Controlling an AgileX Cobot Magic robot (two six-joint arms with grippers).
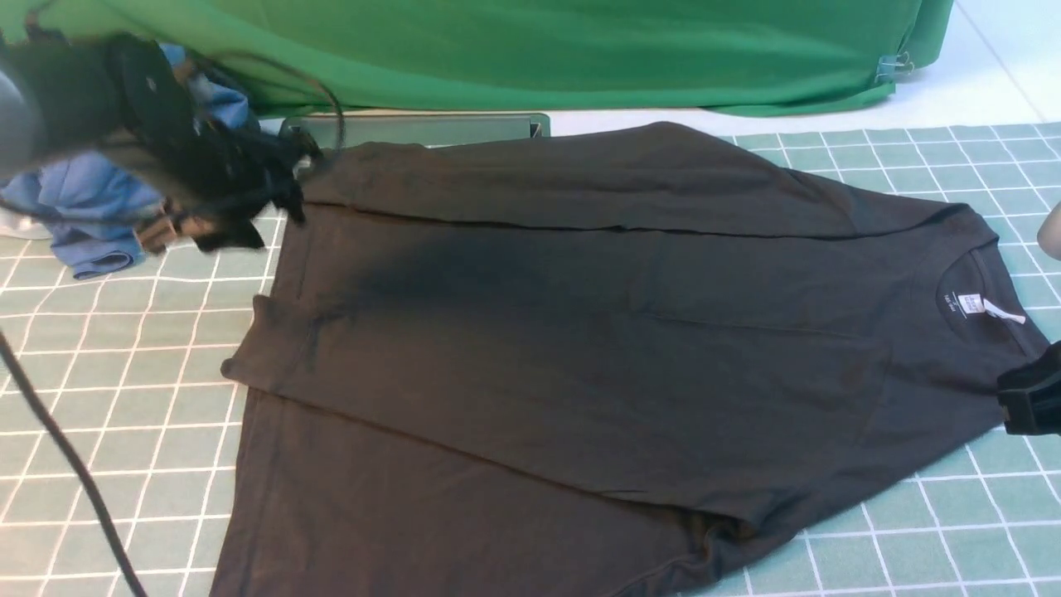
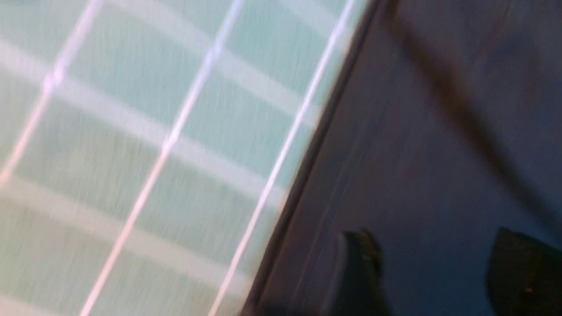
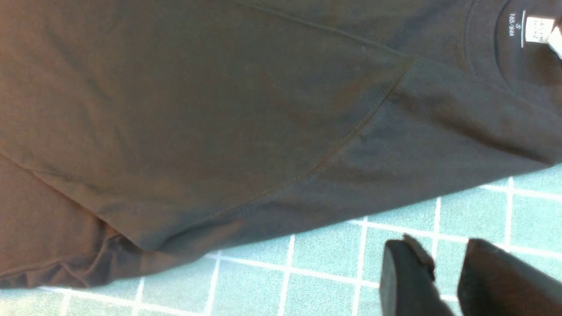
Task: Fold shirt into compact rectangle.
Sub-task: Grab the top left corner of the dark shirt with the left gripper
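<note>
The black shirt (image 1: 580,332) lies flat on the green checked cloth, collar and white neck label (image 1: 971,303) to the right, hem to the left. Its long sides are folded in over the body. My left gripper (image 1: 265,199) is motion-blurred above the shirt's far left corner. In the left wrist view its fingers (image 2: 358,267) stand wide apart over the shirt (image 2: 439,153), so the left gripper (image 2: 439,267) is open and empty. My right gripper (image 1: 1032,398) is at the right edge by the shoulder. In its wrist view the right gripper (image 3: 448,267) is open over bare cloth, just off the shirt (image 3: 219,109).
A blue garment (image 1: 91,207) is heaped at the far left behind the left arm. A grey board (image 1: 414,130) lies beyond the shirt, under the green backdrop (image 1: 539,50). A black cable (image 1: 66,464) crosses the near left of the checked cloth (image 1: 124,373).
</note>
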